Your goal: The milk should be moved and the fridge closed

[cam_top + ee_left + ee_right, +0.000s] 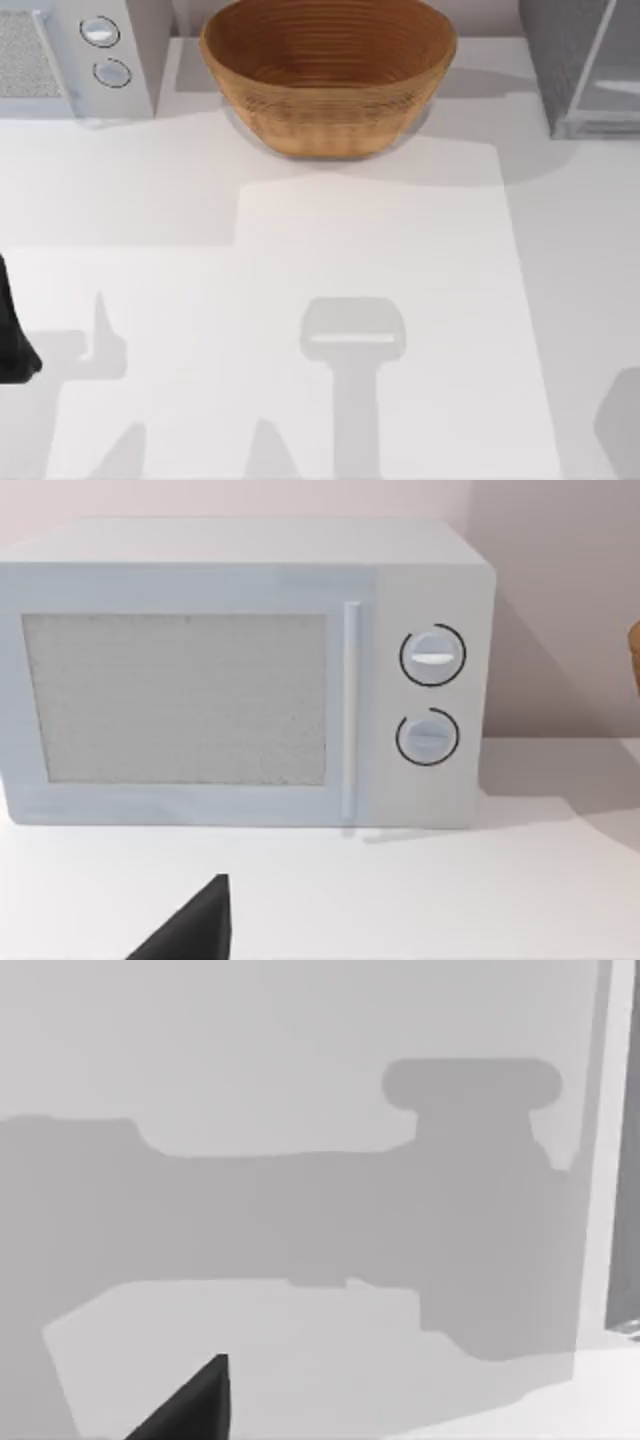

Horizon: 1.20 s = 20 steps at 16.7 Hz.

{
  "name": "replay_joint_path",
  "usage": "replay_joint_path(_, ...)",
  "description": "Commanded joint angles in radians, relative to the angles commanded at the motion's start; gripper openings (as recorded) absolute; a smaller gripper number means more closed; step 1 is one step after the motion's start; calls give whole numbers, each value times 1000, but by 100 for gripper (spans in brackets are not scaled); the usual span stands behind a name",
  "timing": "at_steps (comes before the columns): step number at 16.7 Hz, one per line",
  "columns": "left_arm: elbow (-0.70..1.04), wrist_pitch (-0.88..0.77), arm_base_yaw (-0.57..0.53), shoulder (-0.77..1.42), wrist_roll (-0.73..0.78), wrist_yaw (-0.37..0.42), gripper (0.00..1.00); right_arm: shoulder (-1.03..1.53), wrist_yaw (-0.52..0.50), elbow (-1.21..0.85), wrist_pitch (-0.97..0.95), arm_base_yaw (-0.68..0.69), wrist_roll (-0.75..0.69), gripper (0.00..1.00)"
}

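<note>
I'm spotting no milk carton; fridge sitting at the table's far right corner, door ajar. Can't tell either arm's finger state. Milk likely light, crushable; I'd grip its sides.

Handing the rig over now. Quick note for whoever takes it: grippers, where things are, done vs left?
Left arm: parked at the table's left edge; its wrist camera faces the microwave. A dark fingertip shows in that view, fingers unreadable.
Right arm: its wrist view has one dark fingertip over a pale grey surface with shadows.
Fridge: back right corner, partly out of frame; I cannot tell whether the door is open or shut.
Wicker bowl: back centre, nothing seen in it.
Milk: I can't place it.
Done: nothing confirmable. Left: find and move the milk, check and close the fridge.
</note>
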<state>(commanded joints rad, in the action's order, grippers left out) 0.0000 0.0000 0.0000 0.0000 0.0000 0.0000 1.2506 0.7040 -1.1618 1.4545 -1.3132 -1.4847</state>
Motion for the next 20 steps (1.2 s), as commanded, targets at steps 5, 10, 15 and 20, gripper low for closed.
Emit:
replay_joint_path(5,0,0,0,0,0,0,100,374,164,-111,6,-331,-361,100)
replay_joint_path(10,0,0,0,0,0,0,100,556,242,-164,9,-492,-536,100)
replay_joint_path(15,0,0,0,0,0,0,100,560,243,-163,8,-494,-541,100)
replay_joint_path(20,0,0,0,0,0,0,100,565,195,-158,-97,-392,-439,100)
